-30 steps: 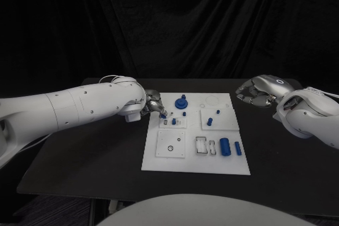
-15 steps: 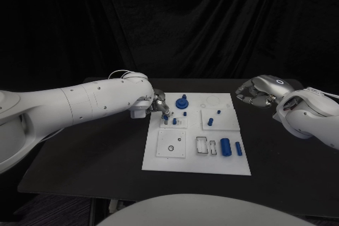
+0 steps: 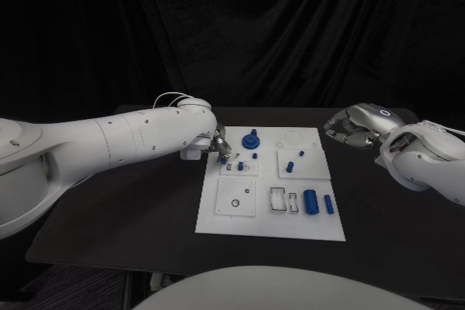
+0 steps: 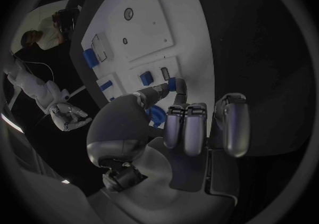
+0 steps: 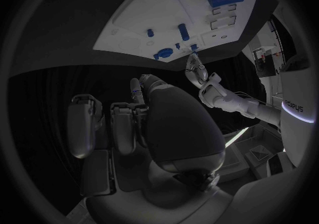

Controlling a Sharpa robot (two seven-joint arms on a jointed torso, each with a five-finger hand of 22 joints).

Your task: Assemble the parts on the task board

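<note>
**Left hand pinches a blue part at the board's far left corner**

We see the left hand (image 3: 215, 147) over the task board (image 3: 271, 219), at its far left corner, pinching a small blue part (image 4: 179, 84) between fingertips just above the plate. The right hand (image 3: 351, 130) hangs off the board's far right side, fingers curled in on nothing. A large blue cylinder (image 3: 309, 200) lies near the board's right edge.

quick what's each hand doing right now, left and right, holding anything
Left hand: pinching a small blue part over the task board.
Right hand: fingers curled in, holding nothing, off the board's right side.
</note>
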